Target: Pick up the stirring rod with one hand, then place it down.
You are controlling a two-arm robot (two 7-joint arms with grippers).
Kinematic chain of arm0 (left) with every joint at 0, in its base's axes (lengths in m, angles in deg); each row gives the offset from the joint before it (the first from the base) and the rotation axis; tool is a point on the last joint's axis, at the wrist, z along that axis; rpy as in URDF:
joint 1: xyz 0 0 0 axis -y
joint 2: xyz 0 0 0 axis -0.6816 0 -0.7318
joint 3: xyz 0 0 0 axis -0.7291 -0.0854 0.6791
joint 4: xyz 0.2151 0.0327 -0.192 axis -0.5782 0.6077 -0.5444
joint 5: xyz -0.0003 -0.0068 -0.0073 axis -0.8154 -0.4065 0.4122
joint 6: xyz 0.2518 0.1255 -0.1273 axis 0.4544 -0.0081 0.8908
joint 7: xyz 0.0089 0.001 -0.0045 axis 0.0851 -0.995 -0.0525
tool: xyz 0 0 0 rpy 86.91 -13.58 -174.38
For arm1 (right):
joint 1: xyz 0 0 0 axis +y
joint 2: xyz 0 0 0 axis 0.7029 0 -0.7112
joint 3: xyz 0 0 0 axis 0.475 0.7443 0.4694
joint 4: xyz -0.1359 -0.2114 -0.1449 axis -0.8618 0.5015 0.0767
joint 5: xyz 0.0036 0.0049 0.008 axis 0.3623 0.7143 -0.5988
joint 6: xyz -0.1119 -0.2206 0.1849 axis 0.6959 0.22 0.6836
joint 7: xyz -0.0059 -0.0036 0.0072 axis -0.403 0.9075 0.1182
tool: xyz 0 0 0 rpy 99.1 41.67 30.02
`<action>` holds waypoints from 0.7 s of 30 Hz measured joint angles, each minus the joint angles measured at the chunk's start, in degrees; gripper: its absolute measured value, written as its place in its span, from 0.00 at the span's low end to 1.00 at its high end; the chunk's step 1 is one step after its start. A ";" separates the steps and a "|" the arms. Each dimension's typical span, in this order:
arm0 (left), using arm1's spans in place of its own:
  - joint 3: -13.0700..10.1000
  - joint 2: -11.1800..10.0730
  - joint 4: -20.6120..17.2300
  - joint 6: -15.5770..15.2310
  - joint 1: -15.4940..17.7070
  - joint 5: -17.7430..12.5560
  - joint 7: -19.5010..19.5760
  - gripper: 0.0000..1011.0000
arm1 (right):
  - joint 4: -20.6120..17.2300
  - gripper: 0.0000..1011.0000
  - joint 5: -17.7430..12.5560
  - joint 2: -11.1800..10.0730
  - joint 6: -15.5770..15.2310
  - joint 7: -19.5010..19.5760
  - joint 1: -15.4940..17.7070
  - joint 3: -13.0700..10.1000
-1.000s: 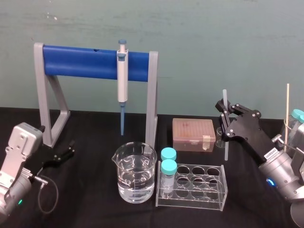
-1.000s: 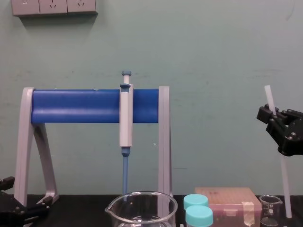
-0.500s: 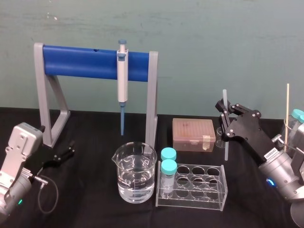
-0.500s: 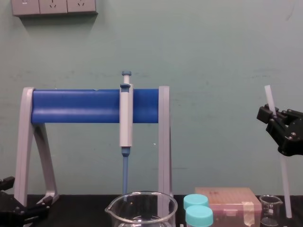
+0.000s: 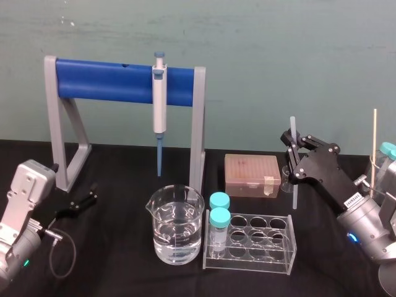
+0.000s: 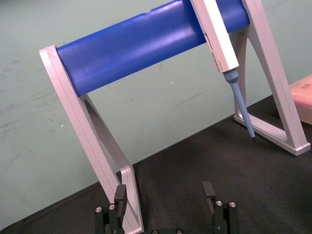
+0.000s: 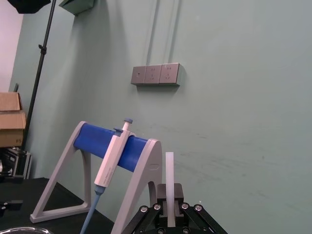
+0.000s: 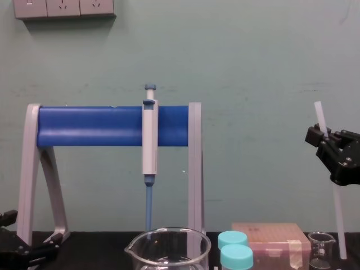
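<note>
Shows no change from a second ago: grips the upright stirring rod (image 5: 295,189) in the right tool (image 5: 292,148), most length below it, pending set-down on the table (image 5: 124,167).

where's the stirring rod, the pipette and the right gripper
stirring rod (image 5: 295,189), head view, bare lower shaft
pipette (image 5: 159,108), head view, middle of its white body
right gripper (image 5: 292,153), head view, between its fingertips, shut on the stirring rod

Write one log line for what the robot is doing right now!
right jaws: shut on stirring rod, nearly upright | rod's lower end: by small beaker | left jaws: open, parked low at left
</note>
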 joint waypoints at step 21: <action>0.00 0.00 0.00 0.00 0.00 0.00 0.00 0.99 | 0.00 0.07 0.00 0.00 0.00 0.00 0.00 0.00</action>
